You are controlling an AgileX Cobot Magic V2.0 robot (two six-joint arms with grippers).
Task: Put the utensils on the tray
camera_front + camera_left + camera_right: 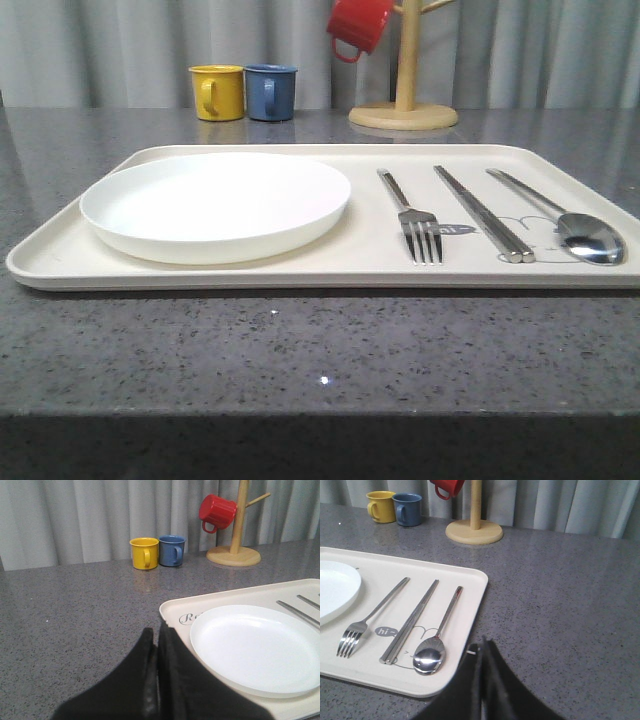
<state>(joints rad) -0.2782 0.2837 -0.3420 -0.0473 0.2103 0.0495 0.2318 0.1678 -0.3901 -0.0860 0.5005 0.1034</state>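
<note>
The cream tray [360,262] lies across the grey table. On it, from left to right, rest a round white plate [215,203], a silver fork [412,217], a pair of metal chopsticks [483,213] and a metal spoon [572,225]. The right wrist view has the same fork [370,617], chopsticks [410,620] and spoon [437,637] lying side by side over the rabbit drawing. My left gripper [156,632] is shut and empty, just off the tray's corner [172,611] by the plate [260,647]. My right gripper [482,645] is shut and empty, beside the tray's edge [470,630] near the spoon.
A yellow mug [217,92] and a blue mug [270,92] stand at the back of the table. A wooden mug tree [405,95] to their right holds a red mug [356,26]. A grey curtain hangs behind. The table's front edge runs below the tray.
</note>
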